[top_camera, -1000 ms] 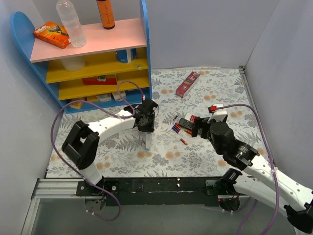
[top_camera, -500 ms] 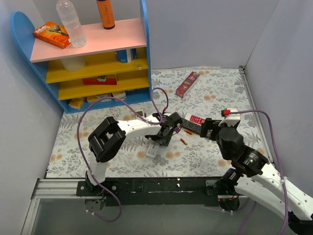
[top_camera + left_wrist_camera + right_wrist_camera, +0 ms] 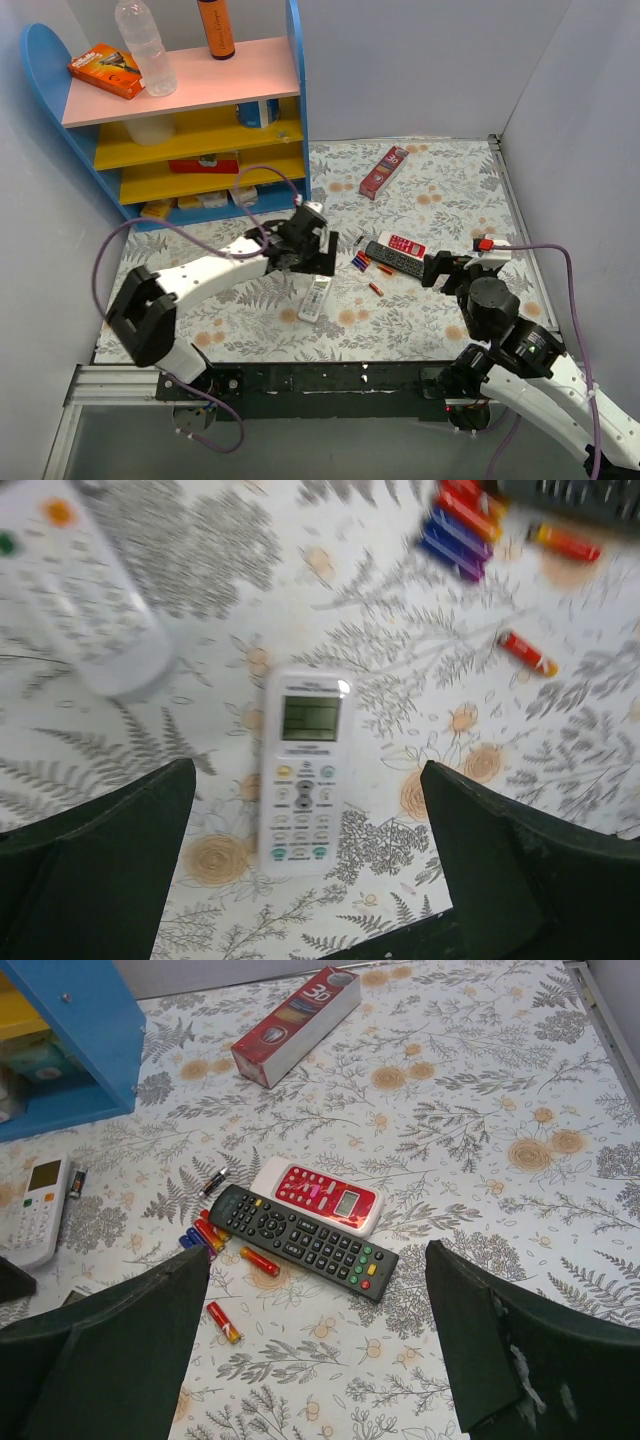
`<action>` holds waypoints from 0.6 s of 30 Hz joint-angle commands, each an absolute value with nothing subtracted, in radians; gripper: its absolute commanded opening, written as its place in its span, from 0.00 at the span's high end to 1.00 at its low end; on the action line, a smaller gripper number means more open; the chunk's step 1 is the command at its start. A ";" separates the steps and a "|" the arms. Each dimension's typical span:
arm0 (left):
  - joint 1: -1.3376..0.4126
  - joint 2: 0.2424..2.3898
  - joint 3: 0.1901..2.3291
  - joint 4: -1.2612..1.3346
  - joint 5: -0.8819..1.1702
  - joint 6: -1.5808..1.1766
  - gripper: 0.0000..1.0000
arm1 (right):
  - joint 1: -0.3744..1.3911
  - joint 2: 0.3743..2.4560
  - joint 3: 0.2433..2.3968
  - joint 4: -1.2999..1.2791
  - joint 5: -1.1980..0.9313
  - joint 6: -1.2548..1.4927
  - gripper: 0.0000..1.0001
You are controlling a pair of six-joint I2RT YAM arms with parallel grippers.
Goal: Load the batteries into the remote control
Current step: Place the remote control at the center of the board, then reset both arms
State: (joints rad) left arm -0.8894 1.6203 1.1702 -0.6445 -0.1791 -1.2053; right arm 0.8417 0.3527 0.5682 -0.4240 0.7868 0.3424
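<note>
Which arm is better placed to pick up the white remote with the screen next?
Likely left: its open fingers hang straight over the white remote, framing it. The right arm's open fingers are farther off, past the black remote.

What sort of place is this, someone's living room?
Probably a robot test booth dressed as a home: plain walls box in a floral tabletop, a blue shelf holds a bottle, two arms are mounted in front.

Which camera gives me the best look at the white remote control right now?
Left wrist: the remote control lies centred, screen and buttons facing up, unobstructed. Top external shows it small; right wrist shows what may be it, cropped at the left edge.
</note>
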 commanded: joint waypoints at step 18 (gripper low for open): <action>-0.517 0.441 0.672 -0.301 -0.566 -1.118 0.02 | 0.841 0.268 0.509 -0.219 0.853 0.155 0.05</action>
